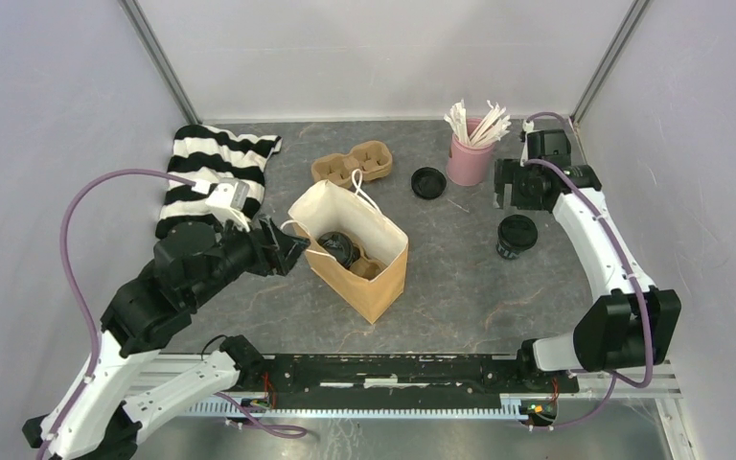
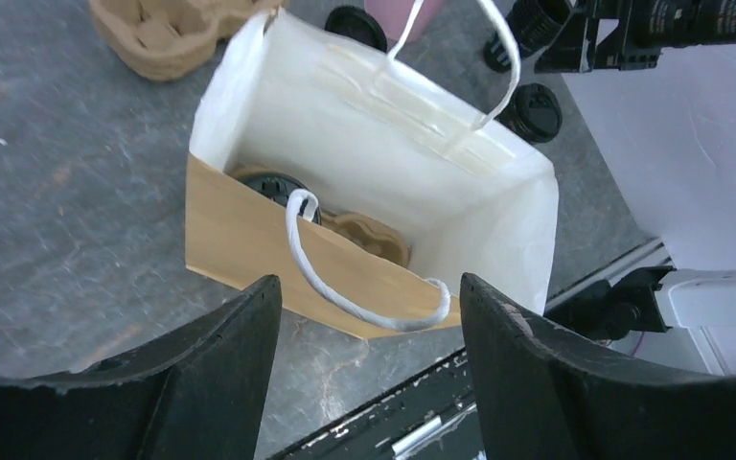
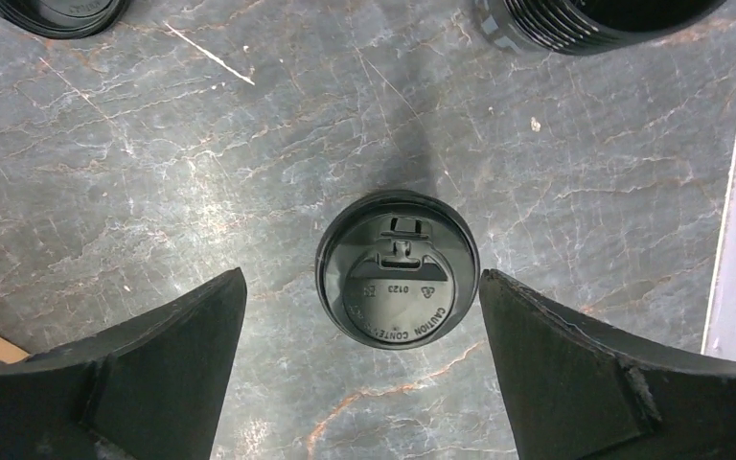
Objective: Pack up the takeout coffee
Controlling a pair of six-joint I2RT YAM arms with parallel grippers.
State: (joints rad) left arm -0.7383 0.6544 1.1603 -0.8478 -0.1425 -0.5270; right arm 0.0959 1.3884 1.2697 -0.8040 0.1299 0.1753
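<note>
Between the right jaws: the second takeout cup (image 3: 398,283) is seen lid-up on the table, centred in the gap and touched by neither finger.
State of the right gripper (image 3: 362,280): the jaws are spread wide; nothing is held.
Ahead of the left jaws: the paper bag (image 1: 383,278) is stood open, with its near cord handle (image 2: 318,264) draped just in front of the gap.
State of the left gripper (image 2: 369,283): the jaws are parted; nothing is held.
Beyond the left jaws, inside the bag: the first takeout cup (image 1: 337,247) is seated in one hole of a pulp carrier (image 2: 374,235); the other hole is seen empty.
Step in hand (judged): one cup is packed; the second is to be gripped and carried to the free hole.
Risk, grip: if the right jaws are closed on the lid rim rather than the cup wall, the lid may be popped off and the contents spilled.
Risk, tilt: the cup may be tipped if one finger arrives first.
Risk, bag: the unsupported bag may be pushed over, or its mouth folded shut, by the descending cup; the handle may be snagged by the left jaws.
Risk, seating: a cup set on the carrier's ridge may be left leaning.
</note>
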